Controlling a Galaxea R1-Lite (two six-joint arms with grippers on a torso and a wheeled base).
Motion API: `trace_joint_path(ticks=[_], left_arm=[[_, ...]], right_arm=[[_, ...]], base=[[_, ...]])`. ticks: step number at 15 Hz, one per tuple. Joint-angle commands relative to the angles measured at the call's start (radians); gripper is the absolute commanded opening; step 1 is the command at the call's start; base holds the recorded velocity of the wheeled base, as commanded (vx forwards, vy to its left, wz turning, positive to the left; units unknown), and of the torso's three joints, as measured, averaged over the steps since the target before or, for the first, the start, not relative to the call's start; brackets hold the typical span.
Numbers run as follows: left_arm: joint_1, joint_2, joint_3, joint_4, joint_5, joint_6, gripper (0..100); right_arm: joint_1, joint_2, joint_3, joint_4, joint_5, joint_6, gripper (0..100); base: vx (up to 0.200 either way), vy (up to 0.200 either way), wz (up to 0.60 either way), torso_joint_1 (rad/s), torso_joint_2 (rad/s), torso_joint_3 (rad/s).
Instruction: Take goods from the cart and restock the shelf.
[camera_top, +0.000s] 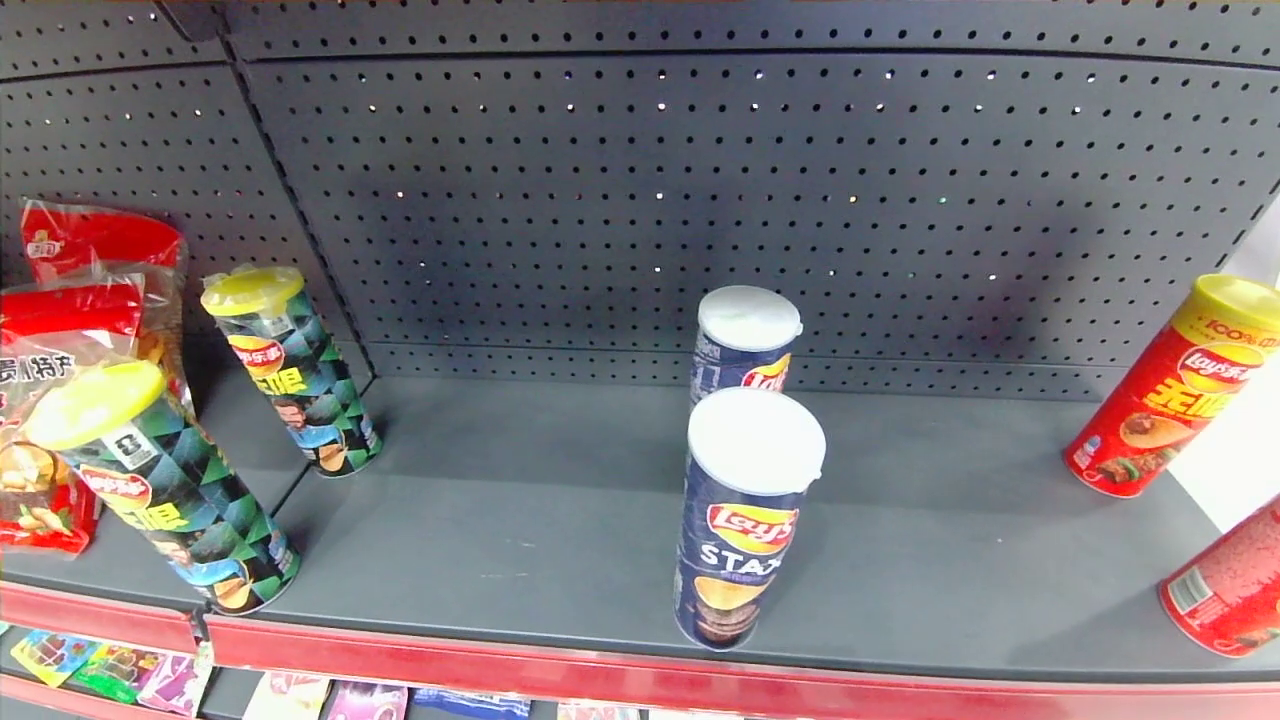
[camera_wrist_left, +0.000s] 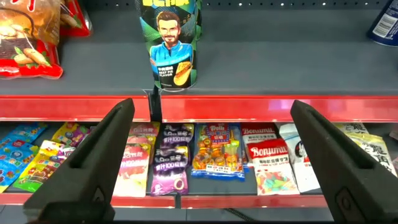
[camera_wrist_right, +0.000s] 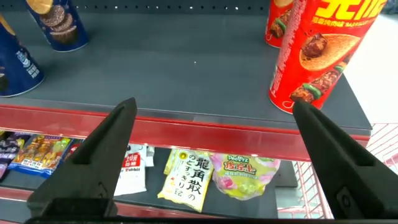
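- Shelf (camera_top: 560, 540): dark deck with a red front lip. The landmark is the front blue can (camera_top: 745, 520), upright near the lip at mid-shelf.
- A second blue can (camera_top: 745, 345) stands directly behind the landmark, close to it.
- Two green cans (camera_top: 290, 370) (camera_top: 160, 485) stand well to the landmark's left, with snack bags (camera_top: 60, 330) beyond them.
- Two red cans (camera_top: 1165, 390) (camera_top: 1225, 585) stand well to the landmark's right.
- Left gripper (camera_wrist_left: 211, 104): jaws released and spread wide, holding nothing. It sits in front of the lip, left of the landmark and facing the nearer green can.
- Right gripper (camera_wrist_right: 214, 102): jaws released and holding nothing. It sits in front of the lip, right of the landmark and near the closer red can.
- A red wire frame (camera_wrist_right: 382, 186) sits low, beyond the red cans. It may be the cart, but this cannot be confirmed.
- Step judged: between placements, since both arms are unloaded at the shelf face.
- Next move, judged: turn to the cart and close one set of jaws on a can around its body. Then carry it upright to the bare deck on either side of the landmark, clear of standing cans.
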Motion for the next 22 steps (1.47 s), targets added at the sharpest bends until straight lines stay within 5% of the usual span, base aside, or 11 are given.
trace_joint_path(ticks=[1, 7, 22], left_arm=[[0.000, 0.001, -0.001, 0.000, 0.001, 0.001, 100], [0.000, 0.001, 0.001, 0.000, 0.006, 0.001, 100], [0.000, 0.001, 0.001, 0.000, 0.007, -0.008, 100]], right_arm=[[0.000, 0.000, 0.000, 0.001, -0.001, 0.000, 100], [0.000, 0.000, 0.000, 0.001, 0.000, 0.000, 100], [0.000, 0.000, 0.000, -0.001, 0.000, 0.002, 100]], base=[[0.000, 0.000, 0.00, 0.000, 0.00, 0.000], [-0.200, 0.000, 0.00, 0.006, 0.00, -0.001], [0.000, 0.000, -0.16, 0.001, 0.00, 0.000]])
